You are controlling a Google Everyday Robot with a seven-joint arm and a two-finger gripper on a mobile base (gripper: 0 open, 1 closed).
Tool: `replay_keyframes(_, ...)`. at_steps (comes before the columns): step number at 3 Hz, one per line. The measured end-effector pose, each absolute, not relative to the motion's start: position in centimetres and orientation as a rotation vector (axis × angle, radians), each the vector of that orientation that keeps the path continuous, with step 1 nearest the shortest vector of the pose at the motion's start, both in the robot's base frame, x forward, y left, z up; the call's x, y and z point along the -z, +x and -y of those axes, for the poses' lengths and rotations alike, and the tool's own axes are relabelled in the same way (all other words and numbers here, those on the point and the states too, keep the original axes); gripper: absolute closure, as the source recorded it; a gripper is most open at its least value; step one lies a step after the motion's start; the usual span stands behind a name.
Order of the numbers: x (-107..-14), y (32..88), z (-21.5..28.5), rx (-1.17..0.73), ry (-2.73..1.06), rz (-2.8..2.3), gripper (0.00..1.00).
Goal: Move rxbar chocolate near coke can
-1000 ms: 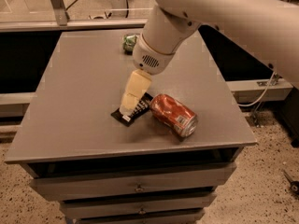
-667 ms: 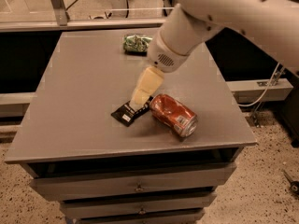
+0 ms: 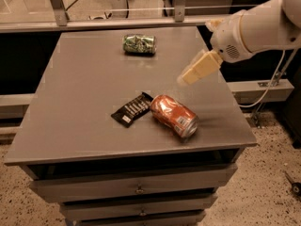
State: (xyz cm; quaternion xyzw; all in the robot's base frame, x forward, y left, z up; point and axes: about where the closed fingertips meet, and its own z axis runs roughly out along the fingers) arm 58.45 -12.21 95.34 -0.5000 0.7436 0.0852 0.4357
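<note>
Grey table (image 3: 80, 74), tool (image 3: 185, 80) hovering over right side

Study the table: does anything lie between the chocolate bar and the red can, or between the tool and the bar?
Nothing visible does. The rxbar chocolate lies beside the coke can. The tool hangs over the right part of the table, only open air between it and the bar; the green can sits far back.
</note>
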Motion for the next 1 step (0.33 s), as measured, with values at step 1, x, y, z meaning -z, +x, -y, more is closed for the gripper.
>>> replay_keyframes(1, -95.92, 58.26, 13.7, -0.178, -1.233, -1.826, 0.0)
